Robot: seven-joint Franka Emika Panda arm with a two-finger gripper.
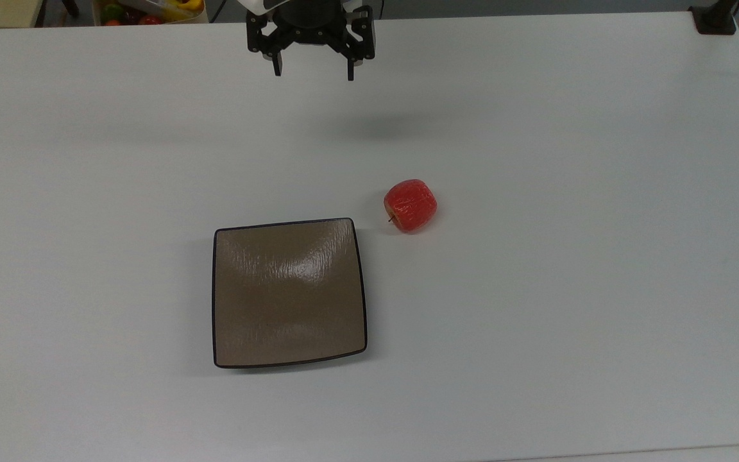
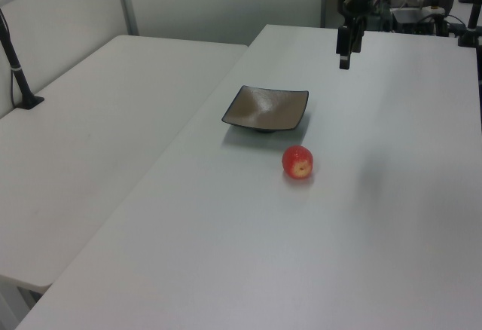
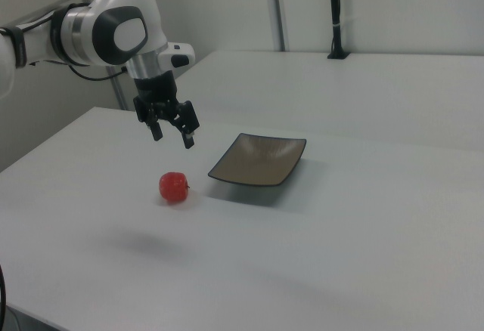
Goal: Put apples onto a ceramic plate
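The ceramic plate (image 1: 289,292) lies nearest the lower edge of the top view, flat on the white tabletop (image 1: 568,289). It is square with rounded corners, glossy brown inside a thin black rim, and it holds nothing. Its sides are turned a little off the tabletop's edges, and light glints on its faintly ridged middle.

The apple (image 1: 410,205) rests on the tabletop, off the plate, just beyond the plate's upper right corner in the top view, near it but not touching. It lies on its side: its short brown stem points toward the top view's lower left, toward the plate. In the left view the apple (image 2: 298,162) sits in front of the plate (image 2: 266,108), its pale bottom end facing the camera. In the right view the apple (image 3: 174,187) is to the left of the plate (image 3: 259,159).

The pincer (image 1: 313,67) hangs in the air above the tabletop at the top view's upper edge, well apart from both things, its two black fingers spread and pointing down, holding nothing. In the right view the pincer (image 3: 172,133) hovers above the apple.
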